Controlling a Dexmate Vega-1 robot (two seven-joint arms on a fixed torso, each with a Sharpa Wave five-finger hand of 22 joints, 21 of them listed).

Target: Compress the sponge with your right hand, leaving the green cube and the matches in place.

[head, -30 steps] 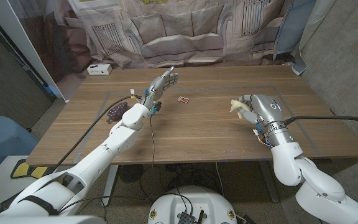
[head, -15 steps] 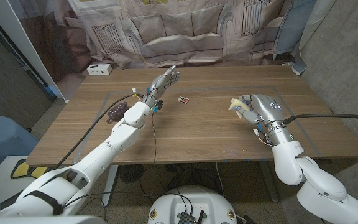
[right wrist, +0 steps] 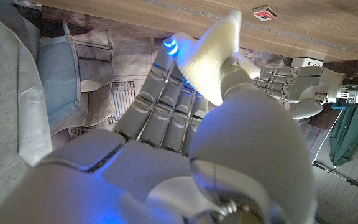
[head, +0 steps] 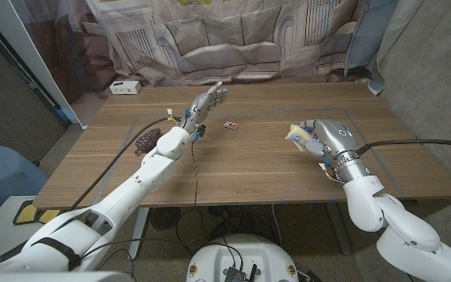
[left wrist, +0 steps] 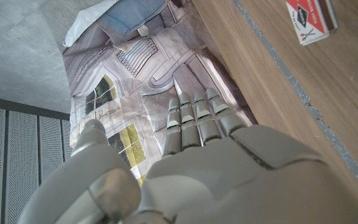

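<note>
Right hand [head: 320,138] grasps the pale yellow soft sponge [right wrist: 213,57] — it sits between thumb and fingers, folded, ready for squeezing. Left hand [head: 207,103] released, just left of the matchbox.

Stood on a grey floor [head: 429,86]: a wooden table [head: 257,168], backed by a curtain [head: 233,39] printed with a sofa. Sat at the far left corner: a small white box [head: 124,87]. Leaned at left: a pale panel [head: 41,55].

One sponge [head: 297,133], right of frame centre. One matchbox [head: 230,124], near frame centre. One white box [head: 124,87], upper left. One dark purple object [head: 144,141], left of centre.
</note>
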